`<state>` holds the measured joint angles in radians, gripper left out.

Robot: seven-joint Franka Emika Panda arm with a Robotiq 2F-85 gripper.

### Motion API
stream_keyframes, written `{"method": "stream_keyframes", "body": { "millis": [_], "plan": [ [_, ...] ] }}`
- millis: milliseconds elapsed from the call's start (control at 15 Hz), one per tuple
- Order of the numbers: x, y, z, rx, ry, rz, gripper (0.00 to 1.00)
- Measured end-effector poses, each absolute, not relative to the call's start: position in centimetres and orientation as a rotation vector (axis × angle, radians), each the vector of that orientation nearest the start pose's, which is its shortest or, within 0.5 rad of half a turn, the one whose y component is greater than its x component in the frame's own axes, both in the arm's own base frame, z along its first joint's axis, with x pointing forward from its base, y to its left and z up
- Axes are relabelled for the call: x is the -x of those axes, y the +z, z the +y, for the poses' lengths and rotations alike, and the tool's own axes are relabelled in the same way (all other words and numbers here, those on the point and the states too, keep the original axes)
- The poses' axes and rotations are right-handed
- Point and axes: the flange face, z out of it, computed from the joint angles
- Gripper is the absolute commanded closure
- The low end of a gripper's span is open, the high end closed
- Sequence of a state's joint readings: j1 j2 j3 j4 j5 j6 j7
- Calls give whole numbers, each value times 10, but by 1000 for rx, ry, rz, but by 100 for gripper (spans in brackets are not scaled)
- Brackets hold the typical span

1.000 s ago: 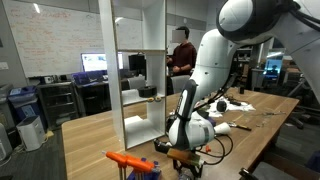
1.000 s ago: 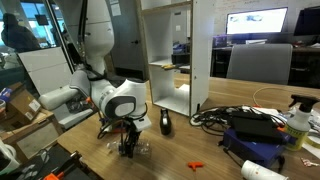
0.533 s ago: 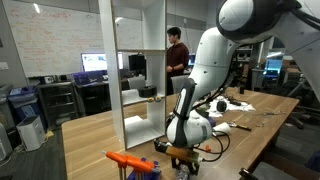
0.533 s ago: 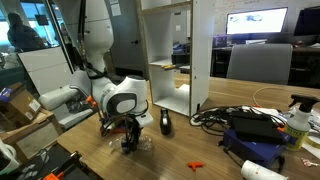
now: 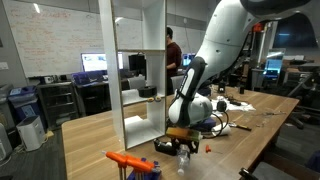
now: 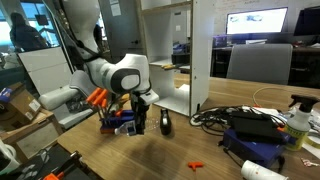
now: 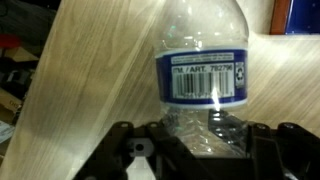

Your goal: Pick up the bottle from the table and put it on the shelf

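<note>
The bottle point(image 7: 203, 60) is clear plastic with a blue and white barcode label. It fills the wrist view, and its lower body sits pinched between the black fingers point(image 7: 128, 152) of my gripper point(image 7: 203, 140). In both exterior views the gripper point(image 5: 181, 134) point(image 6: 140, 104) hangs over the light wood table point(image 5: 98, 132) point(image 6: 210, 160), shut on the bottle point(image 5: 183, 152) point(image 6: 140, 122), which is lifted off the tabletop. The tall white shelf point(image 5: 140, 70) point(image 6: 170, 50) stands just beside the arm.
An orange-handled tool point(image 5: 130, 160) lies at the table's near end. A black tape dispenser point(image 6: 166, 122), a tangle of cables point(image 6: 232, 118), a blue box point(image 6: 262, 150) and a small orange piece point(image 6: 195, 163) lie on the table. A person point(image 5: 172, 48) stands behind the shelf.
My gripper has shut on the bottle and lifted it off the table. The arm has risen and swung toward the shelf.
</note>
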<state>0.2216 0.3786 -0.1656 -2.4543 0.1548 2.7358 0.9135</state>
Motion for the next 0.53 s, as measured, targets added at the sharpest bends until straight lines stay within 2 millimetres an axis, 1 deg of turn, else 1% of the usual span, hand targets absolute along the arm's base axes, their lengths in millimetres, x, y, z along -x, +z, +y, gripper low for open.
{"method": "stream_keyframes", "body": {
  "millis": [200,400,533],
  "plan": [
    [-473,196,2,2852,29,1515,93],
    [-476,260,-6,2901,-86,1522,94],
    [-475,303,-7,2925,-161,1523,94]
  ]
}}
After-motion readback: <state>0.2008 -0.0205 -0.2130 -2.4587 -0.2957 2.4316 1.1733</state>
